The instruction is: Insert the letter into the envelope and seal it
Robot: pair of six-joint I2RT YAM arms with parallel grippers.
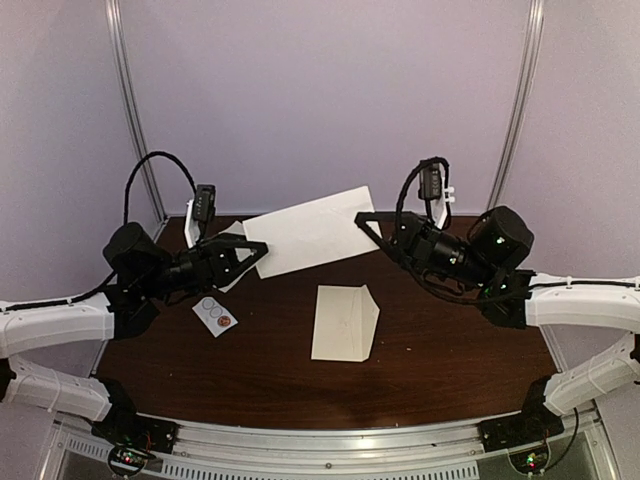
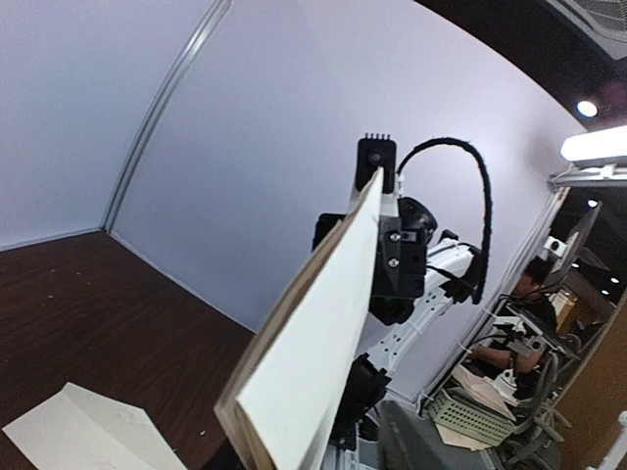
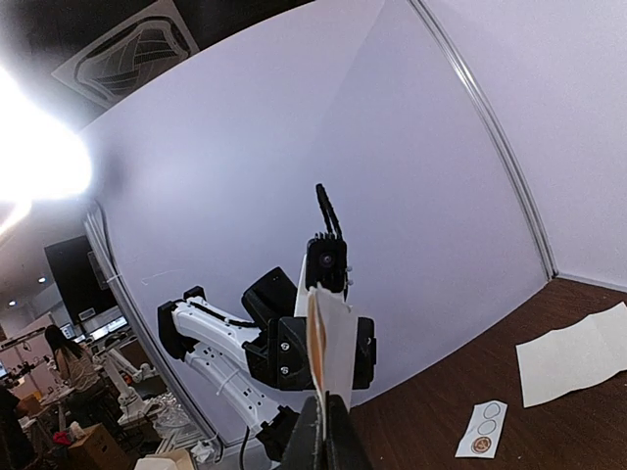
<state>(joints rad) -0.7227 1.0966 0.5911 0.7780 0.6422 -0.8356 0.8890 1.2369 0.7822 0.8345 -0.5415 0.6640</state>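
The folded white letter hangs in the air over the back of the table, stretched between both arms. My right gripper (image 1: 365, 222) is shut on its right end; in the right wrist view the letter (image 3: 328, 343) stands edge-on out of the closed gripper (image 3: 328, 403). My left gripper (image 1: 258, 252) is at the letter's left corner, jaws apart on either side of it. In the left wrist view the letter (image 2: 323, 333) shows two layers parting at the near end. The cream envelope, its flap open, lies on the table in the middle (image 2: 78, 431).
A small white card with round stickers (image 1: 214, 315) lies on the brown table under the left arm (image 3: 482, 429). A creased white sheet (image 3: 578, 352) lies flat beyond it. Grey walls close the back and sides.
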